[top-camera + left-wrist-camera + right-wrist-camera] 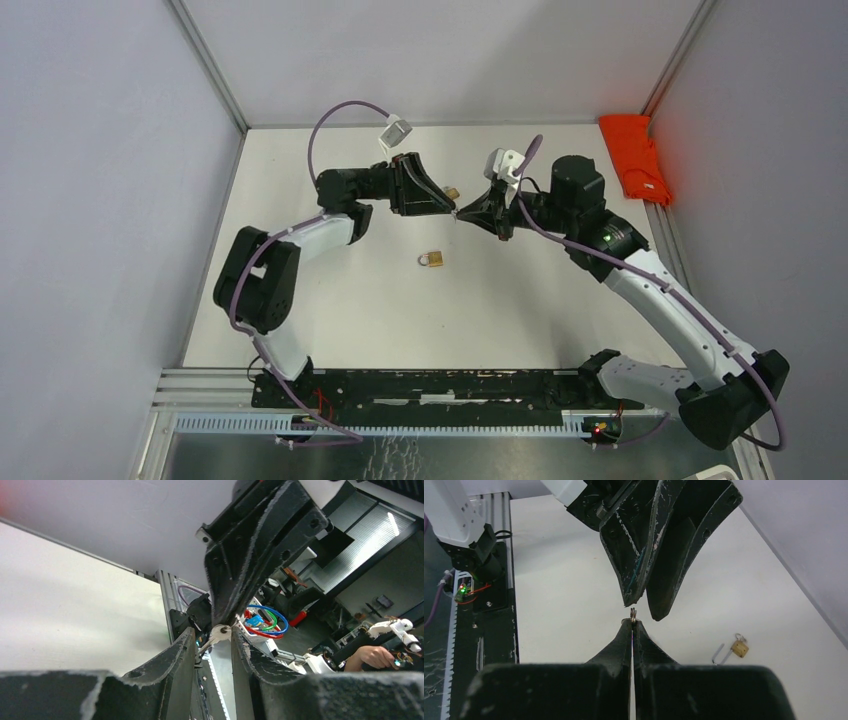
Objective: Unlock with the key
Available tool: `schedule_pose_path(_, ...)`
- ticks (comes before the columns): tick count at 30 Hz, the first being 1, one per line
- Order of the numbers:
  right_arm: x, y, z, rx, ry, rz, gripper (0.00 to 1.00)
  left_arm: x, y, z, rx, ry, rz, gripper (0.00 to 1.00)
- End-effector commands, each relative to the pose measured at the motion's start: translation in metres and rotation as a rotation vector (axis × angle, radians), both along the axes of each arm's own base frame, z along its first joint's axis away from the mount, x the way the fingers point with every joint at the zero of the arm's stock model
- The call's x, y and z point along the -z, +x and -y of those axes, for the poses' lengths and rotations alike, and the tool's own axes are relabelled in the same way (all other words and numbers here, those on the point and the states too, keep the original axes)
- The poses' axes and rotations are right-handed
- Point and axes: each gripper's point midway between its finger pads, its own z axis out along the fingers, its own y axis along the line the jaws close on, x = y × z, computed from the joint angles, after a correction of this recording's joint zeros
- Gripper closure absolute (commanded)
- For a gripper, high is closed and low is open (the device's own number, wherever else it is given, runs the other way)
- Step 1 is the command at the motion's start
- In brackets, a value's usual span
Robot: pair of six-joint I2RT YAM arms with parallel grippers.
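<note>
**Key hand-over at mid-desk, right to left.** One padlock [432,260] lies free on the desk [330,310], at 6 o'clock from the claws and within easy reach once the key is ready. Above it the right claw [632,625] is pressed together on the single key [218,633], holding it in the air. The left claw [645,610], spread, flanks the key from 9 o'clock, likely for a transfer or regrip. At 12 o'clock lies a second brass piece [451,191], seemingly another lock. At 2 o'clock, by the far wall, lies one red cloth [635,160]. Two claws in all.
</note>
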Motion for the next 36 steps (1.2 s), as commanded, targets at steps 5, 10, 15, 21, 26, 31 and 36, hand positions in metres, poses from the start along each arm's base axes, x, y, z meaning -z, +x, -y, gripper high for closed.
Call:
schedule_pose_path(5, -0.041, -0.006, -0.015, -0.12, 0.081, 0.135, 1.0, -0.047, -0.055, -0.014, 0.056, -0.134, 0.318, 0.61)
schedule_pose_path(10, -0.052, -0.012, -0.017, -0.155, 0.106, 0.167, 1.0, -0.051, -0.064, -0.018, 0.064, -0.134, 0.341, 0.62)
schedule_pose_path(15, -0.065, -0.018, -0.016, -0.178, 0.121, 0.202, 1.0, -0.051, -0.069, -0.017, 0.077, -0.133, 0.35, 0.62)
schedule_pose_path(21, -0.074, -0.026, -0.018, -0.229, 0.139, 0.215, 1.0, -0.051, -0.067, -0.014, 0.086, -0.128, 0.343, 0.61)
schedule_pose_path(26, -0.073, -0.025, -0.02, -0.234, 0.139, 0.214, 1.0, -0.049, -0.067, -0.012, 0.093, -0.126, 0.335, 0.61)
schedule_pose_path(31, -0.073, -0.023, -0.018, -0.218, 0.134, 0.222, 1.0, -0.053, -0.071, -0.013, 0.099, -0.131, 0.347, 0.74)
schedule_pose_path(36, -0.072, -0.021, -0.015, -0.196, 0.124, 0.23, 1.0, -0.053, -0.071, -0.012, 0.099, -0.132, 0.339, 0.87)
